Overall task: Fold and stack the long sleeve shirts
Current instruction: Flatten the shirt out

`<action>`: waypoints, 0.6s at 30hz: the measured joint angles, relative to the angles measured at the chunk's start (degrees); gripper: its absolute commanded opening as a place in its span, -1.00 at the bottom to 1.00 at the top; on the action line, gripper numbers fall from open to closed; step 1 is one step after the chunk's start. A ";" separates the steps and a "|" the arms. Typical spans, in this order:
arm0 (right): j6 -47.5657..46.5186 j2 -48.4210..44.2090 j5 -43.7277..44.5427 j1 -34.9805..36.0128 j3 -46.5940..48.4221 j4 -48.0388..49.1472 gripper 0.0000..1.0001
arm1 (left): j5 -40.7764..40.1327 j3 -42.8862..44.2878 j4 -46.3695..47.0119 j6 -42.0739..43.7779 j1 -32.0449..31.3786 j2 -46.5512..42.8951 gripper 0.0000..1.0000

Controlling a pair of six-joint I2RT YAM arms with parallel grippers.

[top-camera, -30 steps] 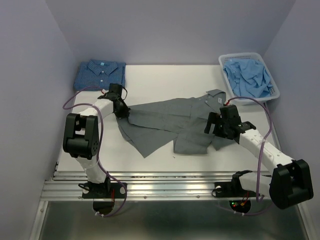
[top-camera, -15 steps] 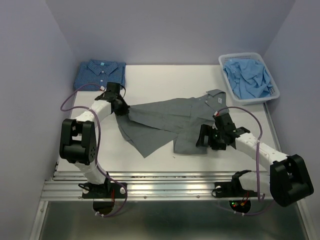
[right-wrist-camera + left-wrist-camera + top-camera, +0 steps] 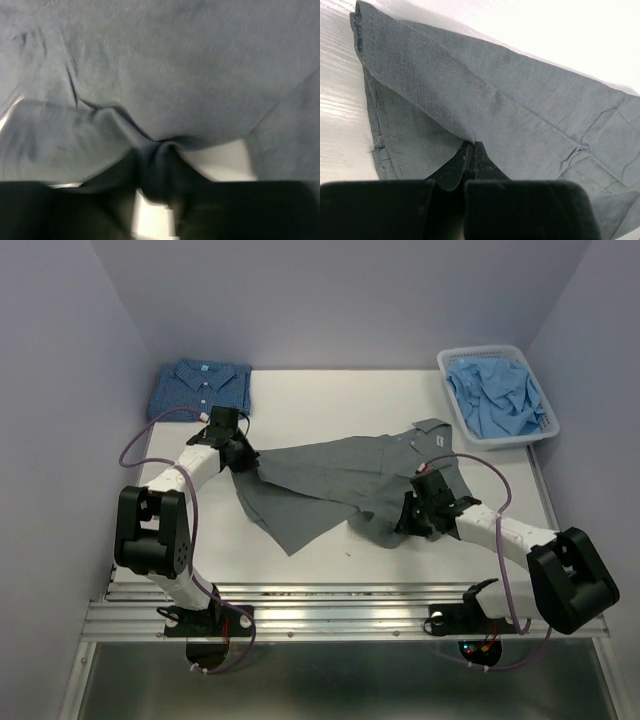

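- The slate-grey collared cloth shirt (image 3: 340, 475) lies spread and rumpled across the middle of the white table (image 3: 330, 400); its collar points to the far right, and a hem corner reaches toward the near left
- The left gripper (image 3: 243, 453) sits at this shirt's left edge; its black fingers (image 3: 452, 172) are pressed together, with a raised fold of the grey cloth nipped between their tips; the fold stands up as a ridge over the layer beneath
- The right gripper (image 3: 408, 517) is low on the shirt's near right part; the wrist view is blurred, yet the grey fabric puckers into the narrow gap between the jaws, which are closing on it
- The dark blue checked shirt with pale buttons (image 3: 198, 388) lies folded at the table's far left corner, apart from the grey one
- A white plastic basket (image 3: 495, 350) holding crumpled light-blue cloth (image 3: 498, 398) stands at the far right corner
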 measured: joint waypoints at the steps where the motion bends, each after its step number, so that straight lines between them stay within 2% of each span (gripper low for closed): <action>1: 0.50 1.01 2.27 0.00 -0.13 1.44 -0.98 | 0.00 0.00 0.04 0.07 0.00 -0.22 -1.00; 5: 1.79 2.25 10.64 0.02 0.59 5.44 -0.99 | 0.28 0.02 -0.02 0.50 -0.11 -2.36 -1.00; 8: 0.57 0.81 20.06 0.02 4.28 5.75 -0.99 | 0.31 1.22 -1.79 1.07 -0.24 -4.63 -1.00; 13: -8.09 -10.49 36.11 0.07 16.87 11.85 -0.99 | -0.09 7.50 -3.67 1.92 -0.44 -10.49 -1.00; 18: -19.15 -15.72 43.43 0.11 32.96 17.29 -0.99 | 0.68 16.06 -4.09 2.54 -1.16 -22.03 -1.00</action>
